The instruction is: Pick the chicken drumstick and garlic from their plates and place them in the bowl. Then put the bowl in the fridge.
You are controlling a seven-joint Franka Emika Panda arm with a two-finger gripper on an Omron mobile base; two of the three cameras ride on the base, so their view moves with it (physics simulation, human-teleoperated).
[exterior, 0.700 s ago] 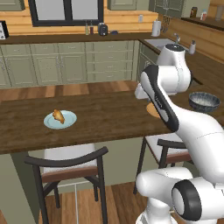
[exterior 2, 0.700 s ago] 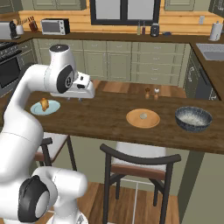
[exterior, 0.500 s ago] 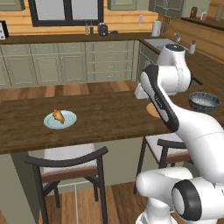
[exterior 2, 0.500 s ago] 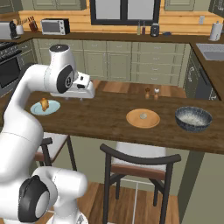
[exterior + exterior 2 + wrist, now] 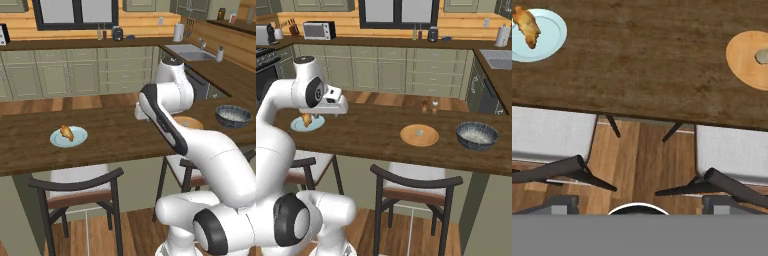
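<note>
Left base view: my jaws are hidden behind my own arm, spread wide with nothing in them; the chicken drumstick [image 5: 66, 132] on the pale blue plate [image 5: 80, 137] lies well off to one side of them, so a blind descent could strike bare surface [image 5: 115, 135].

Right base view: the garlic [image 5: 419, 132] on the tan plate [image 5: 408, 137] and the bowl [image 5: 477, 136] lie well off to the other side; reaching over risks a knock.

Hand view: the drumstick sits far from centre; closing now would catch nothing.
</note>
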